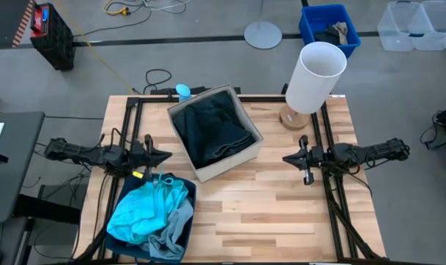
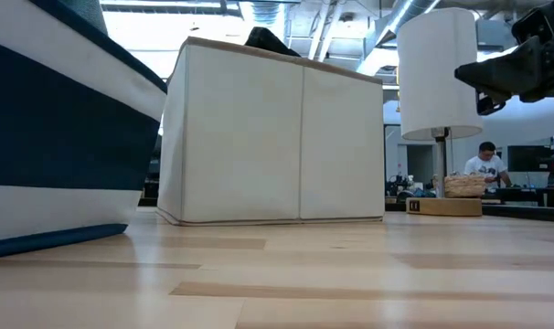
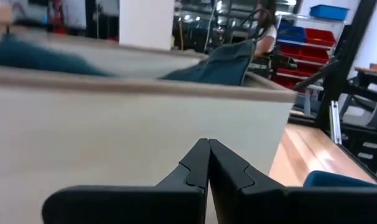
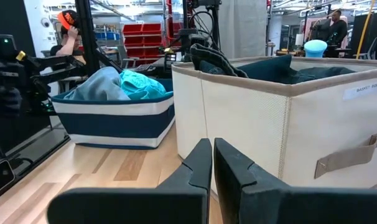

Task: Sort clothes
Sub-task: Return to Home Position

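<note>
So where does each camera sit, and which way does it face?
High: above the table, straight down; left gripper, right gripper show.
Low: at tabletop height, level toward the beige box; right gripper shows.
Left wrist: faces beige box wall past own shut fingers.
Right wrist: faces beige box, navy box past shut fingers.
Shared: all show the beige box.

Grey floor (image 1: 208,66), blue crate (image 1: 305,23), red shelf bins (image 4: 135,40).

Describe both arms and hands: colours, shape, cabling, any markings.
The left arm and right arm are slim, jointed and matte black, with no markings legible from above. Black cables trail from each. The left hand and right hand look alike: two black angular fingers tapering to pointed tips, set on a wide flat black bar.
</note>
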